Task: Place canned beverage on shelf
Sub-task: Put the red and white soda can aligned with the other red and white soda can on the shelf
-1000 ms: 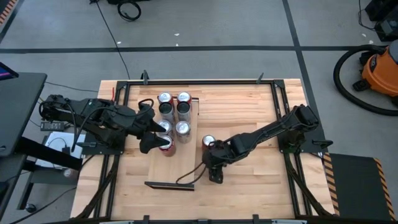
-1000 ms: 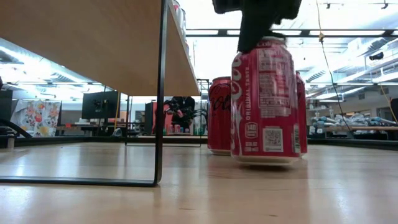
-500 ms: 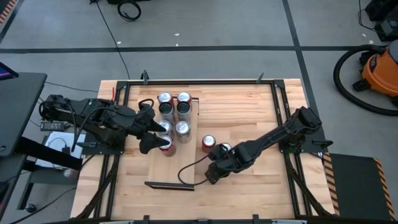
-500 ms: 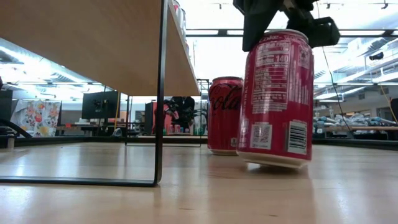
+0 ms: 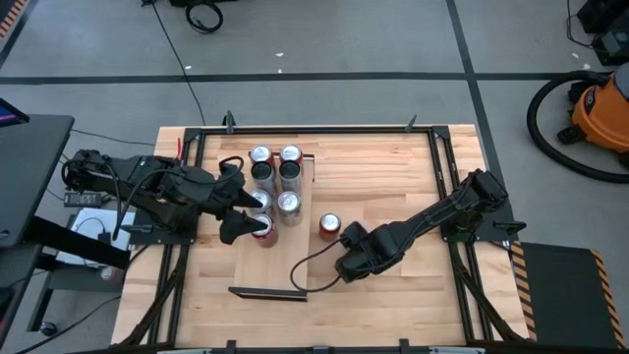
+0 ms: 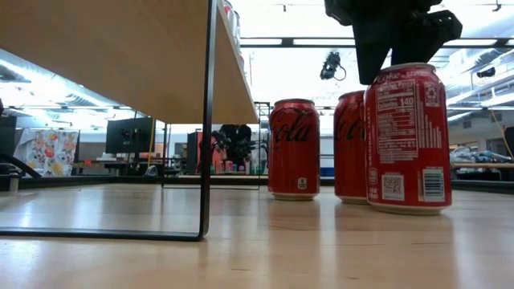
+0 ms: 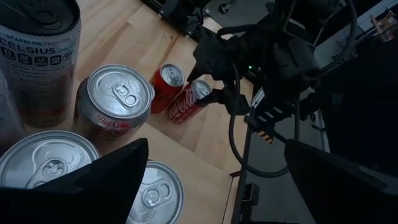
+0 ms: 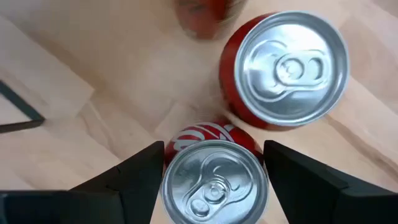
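Note:
The shelf (image 5: 280, 265) is a pale raised board on the table's left half; the low view shows its underside (image 6: 120, 56). Several cans (image 5: 275, 182) stand on its far end. My left gripper (image 5: 239, 206) is open beside those cans, fingers wide apart (image 7: 217, 146). My right gripper (image 5: 352, 258) is shut on a red cola can (image 6: 405, 136), right of the shelf, and hides that can in the high view. Two more red cans (image 6: 293, 148) (image 6: 351, 148) stand on the table next to it; one shows in the high view (image 5: 329, 225). My right gripper pinches the red can's top end between its two fingers, one (image 8: 134, 177) on each side of the rim (image 8: 214, 158). The fingers come from above, pointing down. The can hangs upright, its base (image 6: 405, 207) at or just above the tabletop; I cannot tell which.
A dark metal frame (image 5: 314, 128) runs along the table's edges. The shelf's dark end leg (image 6: 207, 120) stands left of the red cans. There is bare tabletop (image 5: 393, 187) right of the cans and toward the near edge. An orange vacuum (image 5: 600, 108) stands on the floor at right.
My right gripper has gone toward the table's right edge with the red can and turned about its axis. The can tipped midway and is upright again, showing another side of its label. It now stands beside the other two red cans.

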Controlling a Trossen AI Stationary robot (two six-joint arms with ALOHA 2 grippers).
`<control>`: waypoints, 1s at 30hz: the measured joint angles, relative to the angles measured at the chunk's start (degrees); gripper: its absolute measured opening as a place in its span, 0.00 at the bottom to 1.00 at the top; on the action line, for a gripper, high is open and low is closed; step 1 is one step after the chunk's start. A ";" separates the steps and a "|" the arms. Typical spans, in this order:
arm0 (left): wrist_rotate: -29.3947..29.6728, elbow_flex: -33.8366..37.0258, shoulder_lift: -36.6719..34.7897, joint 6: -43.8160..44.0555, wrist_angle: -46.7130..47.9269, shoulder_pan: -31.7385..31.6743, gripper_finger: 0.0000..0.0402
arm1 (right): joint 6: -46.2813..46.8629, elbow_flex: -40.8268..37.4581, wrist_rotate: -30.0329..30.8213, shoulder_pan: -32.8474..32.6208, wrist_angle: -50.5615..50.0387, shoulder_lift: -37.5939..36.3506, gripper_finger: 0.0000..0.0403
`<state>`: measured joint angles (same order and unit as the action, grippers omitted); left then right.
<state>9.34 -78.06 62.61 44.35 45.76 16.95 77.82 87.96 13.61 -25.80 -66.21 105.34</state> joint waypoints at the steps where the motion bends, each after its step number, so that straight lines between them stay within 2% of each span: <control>1: 0.00 0.00 0.00 -0.02 0.02 0.00 0.97 | 0.00 0.00 -0.08 0.00 0.15 0.00 0.70; 8: 0.02 0.00 0.00 -0.58 0.01 0.00 0.97 | -4.06 0.00 -0.56 0.92 0.59 -0.01 0.70; 13: 0.02 0.00 0.00 -0.58 0.00 0.00 0.97 | -9.76 0.02 -1.58 1.64 0.80 -0.96 0.75; 16: 0.00 0.00 0.00 -0.58 0.11 0.00 0.97 | -13.86 0.02 -0.15 1.84 3.02 -2.72 0.79; 20: 0.02 0.00 0.00 -0.51 0.28 0.00 0.97 | -24.39 0.02 1.49 1.90 8.98 -5.93 0.84; 24: 0.02 0.00 0.00 -0.17 0.26 0.00 0.97 | -39.52 0.02 -0.98 0.78 14.78 -9.12 0.87; 28: 0.02 0.00 0.00 -0.10 0.26 0.00 0.97 | -51.41 -0.35 -2.36 -1.22 13.51 -10.36 0.87; 30: 0.01 0.00 0.00 -0.13 0.24 0.00 0.97 | -52.58 -2.53 -2.58 -1.95 12.23 -11.22 0.87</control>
<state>9.35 -78.06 62.61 44.23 46.00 16.95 25.24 85.43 11.02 -27.75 -53.99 94.12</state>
